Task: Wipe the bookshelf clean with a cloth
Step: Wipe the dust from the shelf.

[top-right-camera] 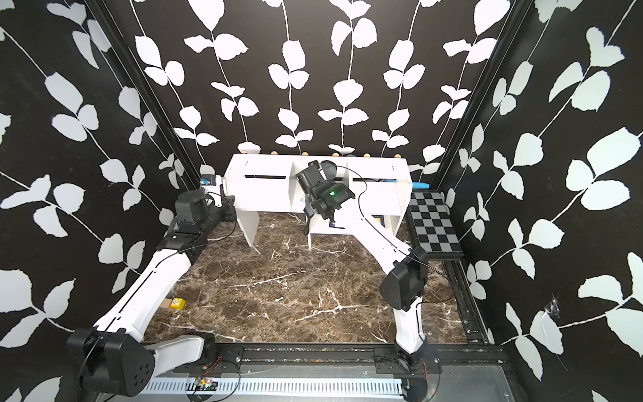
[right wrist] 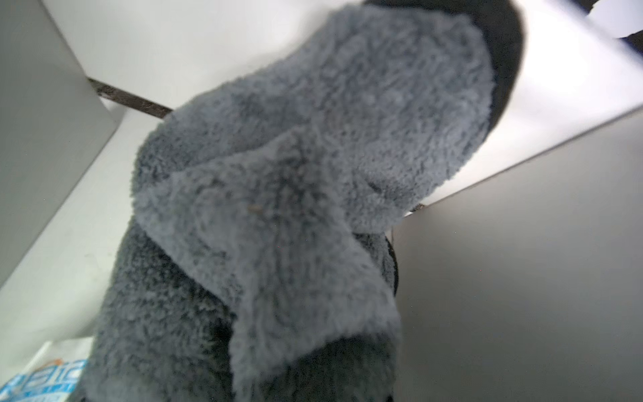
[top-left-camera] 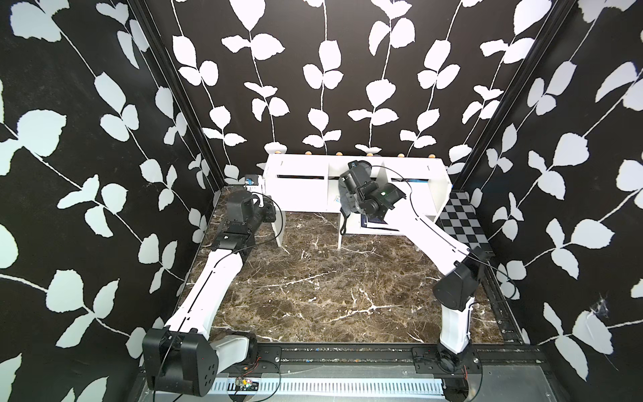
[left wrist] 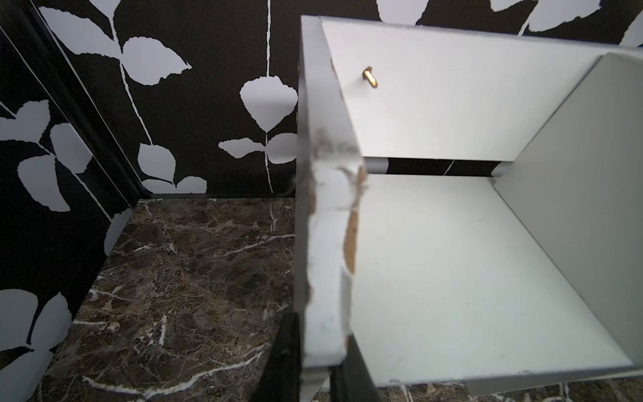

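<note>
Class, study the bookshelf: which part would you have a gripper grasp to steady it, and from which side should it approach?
On the bookshelf, grip the thin end panel on the robot's left, coming from the front. It is an upright board with a free front edge, narrow enough to straddle; the top is too wide. The left gripper clamps there.

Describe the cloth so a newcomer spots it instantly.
Find the white bookshelf against the back wall. The right arm reaches its middle section, and the cloth is bunched at the arm's tip: fuzzy grey fabric, the only soft thing there.
</note>
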Controlling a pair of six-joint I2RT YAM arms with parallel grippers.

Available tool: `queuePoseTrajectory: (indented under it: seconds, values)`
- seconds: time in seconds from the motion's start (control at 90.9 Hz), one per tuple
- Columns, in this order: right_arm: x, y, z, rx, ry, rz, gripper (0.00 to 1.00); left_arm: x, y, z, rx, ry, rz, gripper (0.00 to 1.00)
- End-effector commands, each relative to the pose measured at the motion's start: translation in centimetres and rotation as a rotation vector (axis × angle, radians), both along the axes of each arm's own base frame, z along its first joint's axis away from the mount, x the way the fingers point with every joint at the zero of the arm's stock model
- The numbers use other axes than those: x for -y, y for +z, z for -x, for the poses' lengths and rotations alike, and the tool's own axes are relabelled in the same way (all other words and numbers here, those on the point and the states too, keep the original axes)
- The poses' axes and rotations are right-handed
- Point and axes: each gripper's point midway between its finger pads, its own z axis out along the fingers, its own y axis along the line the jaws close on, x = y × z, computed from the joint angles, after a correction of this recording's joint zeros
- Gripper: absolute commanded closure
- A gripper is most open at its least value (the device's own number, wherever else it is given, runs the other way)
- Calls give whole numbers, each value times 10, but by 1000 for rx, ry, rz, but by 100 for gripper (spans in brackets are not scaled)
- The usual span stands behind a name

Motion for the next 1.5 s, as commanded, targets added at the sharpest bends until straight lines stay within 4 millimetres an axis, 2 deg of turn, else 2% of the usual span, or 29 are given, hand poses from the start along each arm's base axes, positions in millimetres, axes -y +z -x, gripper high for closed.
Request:
queuePoseTrajectory:
  seconds: [0.0,0.165,0.286,0.385,0.44,0.517,0.726,0.847,0.924,1.045,1.166,1.32,1.485]
  values:
    - [18,15,1,31,-64,8,100,30,40,16,99,-125,116,100]
    - [14,9,-7,16,-73,39,100,29,40,17,102,-125,115,100]
    - [-2,5,-12,-5,-28,1,100,29,40,17,102,-124,115,100]
    - [-19,3,-10,-8,33,-56,100,29,39,17,100,-123,114,100]
    - [-21,3,-7,-4,43,-78,100,30,39,17,99,-125,114,100]
    - [-18,4,-4,2,45,-90,100,29,39,16,99,-123,113,100]
    - [15,8,-8,20,-77,20,100,29,39,16,97,-121,114,100]
    - [17,12,-8,25,-95,56,100,28,39,16,99,-118,111,100]
    - [8,8,-9,11,-70,35,100,28,39,16,98,-117,112,100]
    - [-22,-2,-5,-24,34,-28,100,29,39,16,98,-119,110,100]
    - [-38,-4,-1,-48,94,-69,100,28,39,16,99,-119,110,100]
    - [-28,12,2,-17,69,-62,100,29,40,17,100,-121,112,100]
    - [-15,49,9,64,45,-93,100,29,40,17,101,-122,116,100]
